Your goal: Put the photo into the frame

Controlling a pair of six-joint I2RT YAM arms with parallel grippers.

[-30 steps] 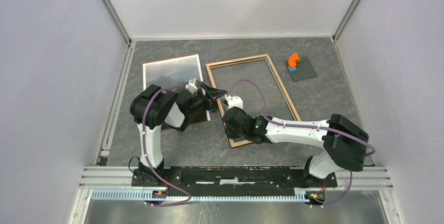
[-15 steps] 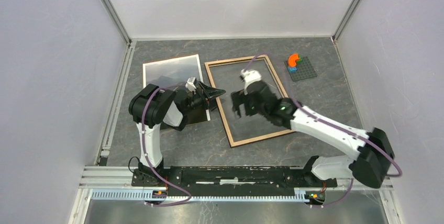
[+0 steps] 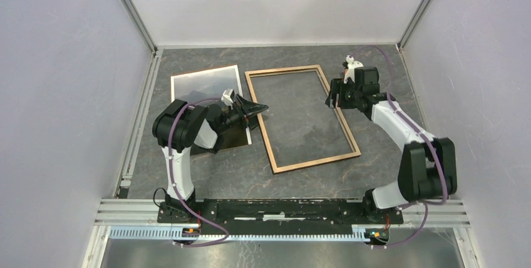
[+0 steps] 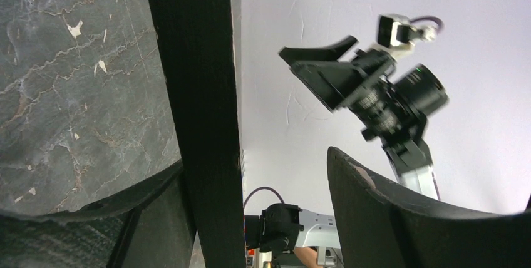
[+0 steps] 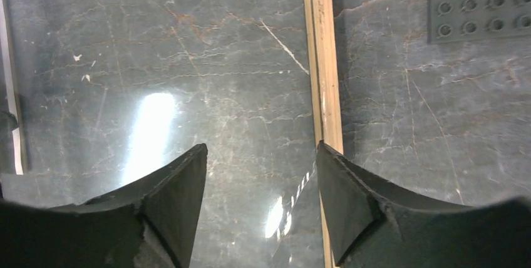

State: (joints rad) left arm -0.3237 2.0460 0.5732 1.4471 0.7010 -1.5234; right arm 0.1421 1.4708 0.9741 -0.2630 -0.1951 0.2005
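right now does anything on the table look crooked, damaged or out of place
Only mildly: the frame lies slightly out of square with the table, empty; the photo beside it is partly under the left arm. Nothing looks spilled or broken.

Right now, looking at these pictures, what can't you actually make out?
Top view: the left arm covers the photo's near end.
Top view: the right arm hides the grey studded plate; the right wrist view shows only its corner, cut off by the edge.
Left wrist view: a black bar crosses close up; what it belongs to cannot be told.
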